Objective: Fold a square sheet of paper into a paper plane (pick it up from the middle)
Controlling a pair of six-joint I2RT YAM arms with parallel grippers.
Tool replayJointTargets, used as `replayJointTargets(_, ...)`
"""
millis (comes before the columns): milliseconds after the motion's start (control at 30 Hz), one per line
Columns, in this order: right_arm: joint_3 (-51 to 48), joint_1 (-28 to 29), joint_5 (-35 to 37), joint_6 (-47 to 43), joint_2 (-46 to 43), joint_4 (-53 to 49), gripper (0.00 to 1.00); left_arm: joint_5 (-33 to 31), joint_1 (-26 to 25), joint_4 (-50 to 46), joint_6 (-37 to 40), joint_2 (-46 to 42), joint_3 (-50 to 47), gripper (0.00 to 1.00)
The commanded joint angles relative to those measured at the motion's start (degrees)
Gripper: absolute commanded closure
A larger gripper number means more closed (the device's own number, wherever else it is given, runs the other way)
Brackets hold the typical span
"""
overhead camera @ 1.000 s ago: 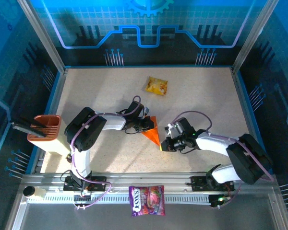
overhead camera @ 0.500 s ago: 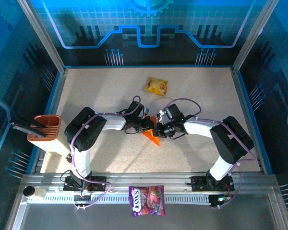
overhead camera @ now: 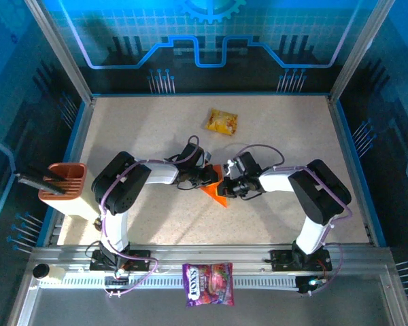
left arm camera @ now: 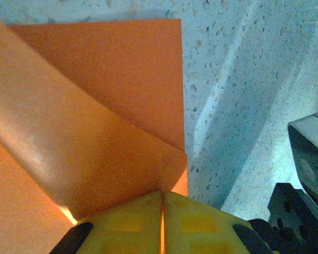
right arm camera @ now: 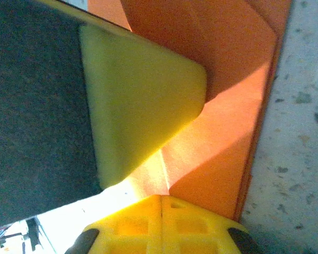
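At the middle of the surface (overhead camera: 143,129), the square sheet of paper (overhead camera: 216,193) lies between the two arms. Angled flaps are already creased into it, but no slim dart has formed. The left tool (left arm camera: 162,200) is pressed together, pinching a raised fold. The right tool (right arm camera: 161,202) is pressed together too, right against the paper; whether it grips it I cannot tell. I judge the task partway done, with further folds and the centre crease remaining.

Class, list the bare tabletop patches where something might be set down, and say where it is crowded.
Free: far-left corner, left of the yellow snack packet; right side beyond the right arm; near strip between orange paper sheet and rail. Crowded: centre, where left gripper and right gripper meet on it.
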Motion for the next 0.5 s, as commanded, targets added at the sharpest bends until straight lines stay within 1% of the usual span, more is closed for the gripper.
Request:
replayJointTargets(0, -5.87, -0.37, 2.43, 0.15, 3.08, -5.94, 1.00, -4.19, 0.76, -6.58, 2.76, 1.27, 0.14, 0.89)
replayJointTargets(167, -6.57, -1.32, 0.07, -2.24, 1.61, -7.24, 1.00, -4.16, 0.70, -7.74, 3.69, -3.87, 1.08, 0.84)
replayJointTargets(267, -6.85, -1.42, -0.35, -3.36, 0.36, -8.26, 1.00, -3.37, 0.59, -7.81, 3.63, -7.18, 0.25, 0.84)
replayJointTargets(367, -7.25, -1.60, -0.31, -3.89, -0.79, -8.58, 1.00, -1.53, -0.17, -7.91, 3.39, -8.77, -0.94, 0.87)
replayJointTargets(467, -7.28, -1.86, -0.61, -4.00, -0.83, -8.38, 1.00, -0.15, -2.10, -6.46, 3.07, -8.69, -1.96, 0.90)
